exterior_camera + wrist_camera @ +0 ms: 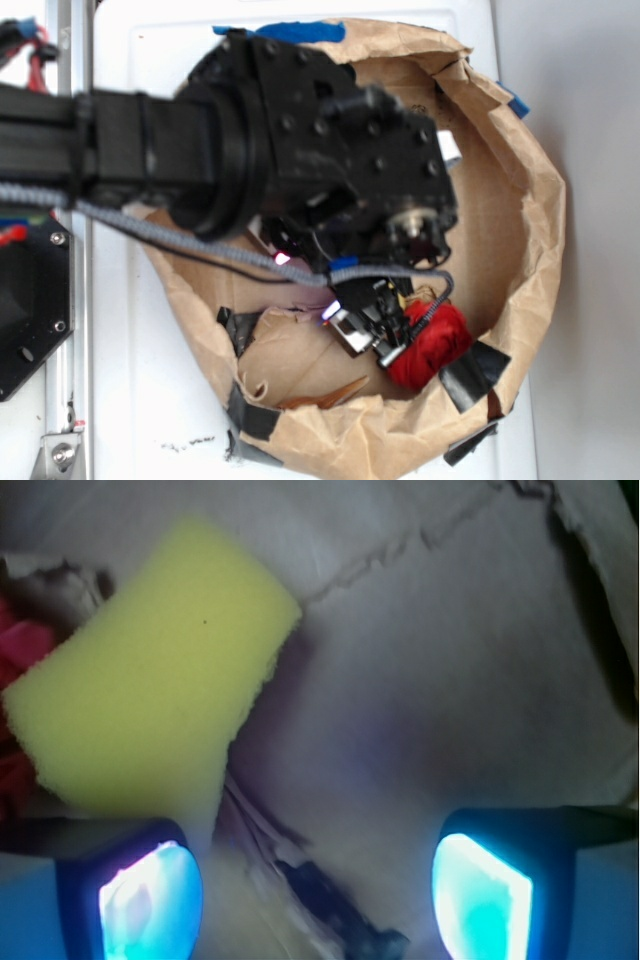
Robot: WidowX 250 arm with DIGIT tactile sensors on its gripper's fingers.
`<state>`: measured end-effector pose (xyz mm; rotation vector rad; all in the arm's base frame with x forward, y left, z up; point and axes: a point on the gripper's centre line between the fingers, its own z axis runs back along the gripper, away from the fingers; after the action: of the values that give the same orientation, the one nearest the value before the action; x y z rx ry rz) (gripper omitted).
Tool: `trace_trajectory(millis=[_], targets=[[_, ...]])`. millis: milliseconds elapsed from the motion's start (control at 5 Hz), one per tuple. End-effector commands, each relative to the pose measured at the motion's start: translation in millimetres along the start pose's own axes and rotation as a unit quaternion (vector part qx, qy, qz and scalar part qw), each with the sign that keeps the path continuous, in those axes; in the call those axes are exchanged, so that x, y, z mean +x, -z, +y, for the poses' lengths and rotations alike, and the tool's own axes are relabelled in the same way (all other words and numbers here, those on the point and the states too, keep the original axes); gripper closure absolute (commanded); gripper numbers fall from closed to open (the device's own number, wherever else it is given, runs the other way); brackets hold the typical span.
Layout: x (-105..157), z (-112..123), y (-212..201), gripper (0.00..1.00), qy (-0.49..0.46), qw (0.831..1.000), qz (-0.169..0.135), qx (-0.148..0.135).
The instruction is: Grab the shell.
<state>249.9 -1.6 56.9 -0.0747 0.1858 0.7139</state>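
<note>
exterior view: the black arm [230, 140] reaches from the left over a crumpled brown paper bag [530, 210] on a white table [160, 400], its gripper [370, 325] low inside the bag near the front wall. a red ball [435, 345] lies just right of the gripper, touching or nearly touching it. a slim orange-brown sliver [325, 395] at the bag's lower rim, near the gripper and below it, may be the shell, though it is too faint against the paper to be sure. black tape [465, 375] patches the bag's torn edge, blue tape [285, 32] its top. nothing hangs from the gripper here.

wrist view: the two glowing pads [480, 895] stand wide apart with only bare bag floor between them, so the grab is not yet made. a yellow sponge [150, 680] fills the upper left, reaching down to the left pad; red fabric shows at the left edge. no shell appears in this view. judged from this, finding and closing on the shell is all left to do, with sponge and ball crowding the approach.
</note>
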Motion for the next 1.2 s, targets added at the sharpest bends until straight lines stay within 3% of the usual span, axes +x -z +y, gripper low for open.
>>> trace_trajectory(millis=[0, 200, 600, 1000], targets=[[-36, -15, -8, 0.00, 0.045, 0.997, 0.015, -0.056], [-50, -19, -19, 0.00, 0.066, 0.994, 0.020, -0.084], [-52, -26, -16, 0.00, 0.019, 0.993, 0.018, -0.117], [-57, -31, 3, 0.00, -0.020, 0.991, 0.035, -0.125]])
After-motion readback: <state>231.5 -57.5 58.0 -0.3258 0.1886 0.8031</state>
